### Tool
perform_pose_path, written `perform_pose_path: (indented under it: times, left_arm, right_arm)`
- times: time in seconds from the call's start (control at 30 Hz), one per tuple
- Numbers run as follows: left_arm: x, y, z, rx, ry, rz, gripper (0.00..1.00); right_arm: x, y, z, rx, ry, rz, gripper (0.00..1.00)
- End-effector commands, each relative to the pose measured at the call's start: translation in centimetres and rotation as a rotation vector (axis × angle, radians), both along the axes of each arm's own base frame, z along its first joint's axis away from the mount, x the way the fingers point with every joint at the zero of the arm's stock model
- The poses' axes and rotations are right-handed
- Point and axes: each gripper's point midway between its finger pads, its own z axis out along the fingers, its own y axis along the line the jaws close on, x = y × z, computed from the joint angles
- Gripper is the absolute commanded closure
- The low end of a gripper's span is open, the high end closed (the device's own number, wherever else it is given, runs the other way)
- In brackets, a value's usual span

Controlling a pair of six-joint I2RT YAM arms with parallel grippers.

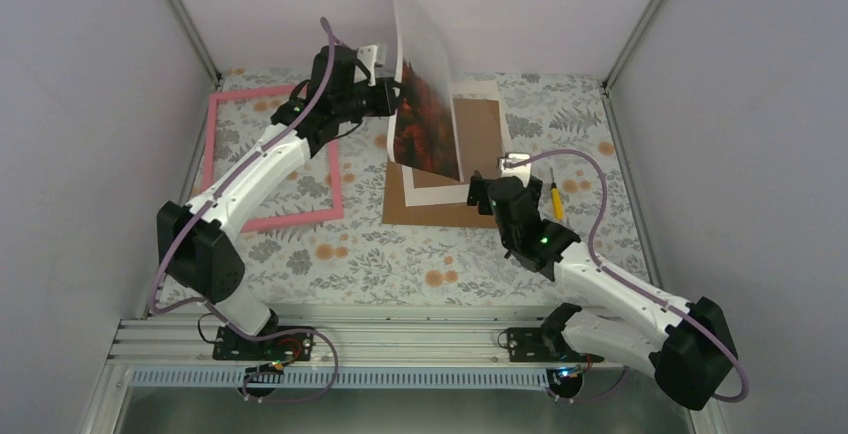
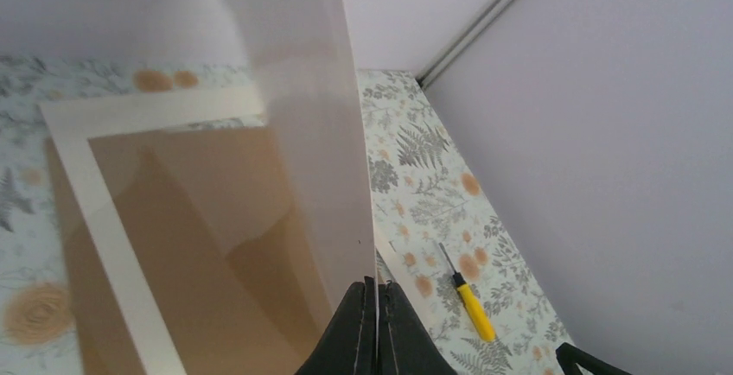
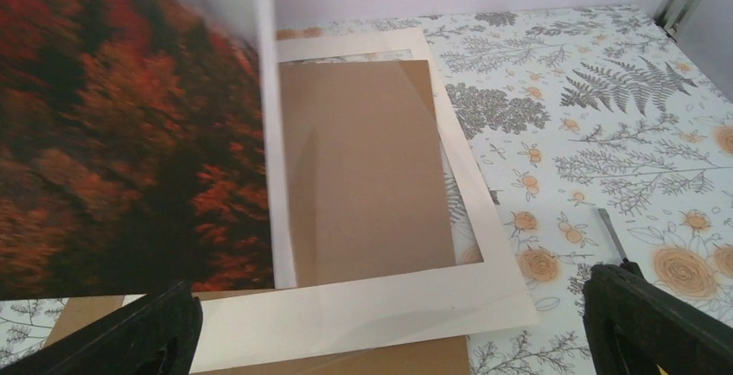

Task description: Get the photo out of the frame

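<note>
Two arms, one sheet.

Top view: the left gripper (image 1: 388,102) is clenched on the left edge of the photo (image 1: 425,94). The sheet stands nearly upright over the table (image 1: 400,264), slightly tilted, picture side toward the right arm. The frame (image 1: 300,219) lies flat well to the left, with the table's floral top showing through it, so the photo is out and well apart from it. Below the photo, a white mat (image 1: 440,194) sits on a brown backing board (image 1: 400,212). The right gripper (image 1: 488,192) is released, jaws wide, just beside the photo's lower corner. I can't tell if it touches. A yellow screwdriver (image 1: 556,204) lies on the table just right of it.

Left wrist: the fingers (image 2: 350,340) are pressed tight together on the sheet's edge, and only its pale back shows, rising straight up from the pinch. It's a thin edge grip.

Right wrist: the photo (image 3: 130,133) fills the left side, up-left of the gap between the open fingers (image 3: 130,336). Nothing is between them but the mat and board below.

My read: extraction looks done, what's left is putting the photo down.
- Move slowly, since a sheet held by one edge will likely flop.
- Lay the free edge on the mat and board first, away from the frame, then open.
- The right arm either supports the lower corner by the white margin or backs off so the sheet doesn't snag.
</note>
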Motion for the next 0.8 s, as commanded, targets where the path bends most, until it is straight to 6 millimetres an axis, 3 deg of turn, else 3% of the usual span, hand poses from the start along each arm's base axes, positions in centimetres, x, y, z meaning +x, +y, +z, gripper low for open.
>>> perform_pose_path:
  times: [0.0, 0.17, 0.43, 0.63, 0.77]
  left_arm:
    - [0.9, -1.5, -2.2, -0.101, 0.038, -0.035, 0.98]
    - [1.8, -1.4, -8.9, -0.102, 0.167, 0.004, 0.98]
    - [0.7, -0.1, -18.1, -0.140, 0.345, 0.033, 0.98]
    - [0.0, 0.2, -22.9, -0.106, 0.416, 0.035, 0.98]
    - [0.1, 0.3, -24.5, -0.076, 0.429, 0.032, 0.98]
  right_arm:
    - [-0.5, -1.1, 0.9, 0.025, -0.010, -0.044, 0.00]
    - [-0.8, -0.8, 1.0, 0.043, -0.002, -0.019, 0.00]
    - [-0.7, -0.5, 0.2, 0.026, 0.012, -0.005, 0.00]
    - [-0.6, -0.2, -0.4, 0.013, 0.026, 0.004, 0.00]
    - [-0.7, -0.1, -0.8, 0.017, 0.036, 0.010, 0.00]
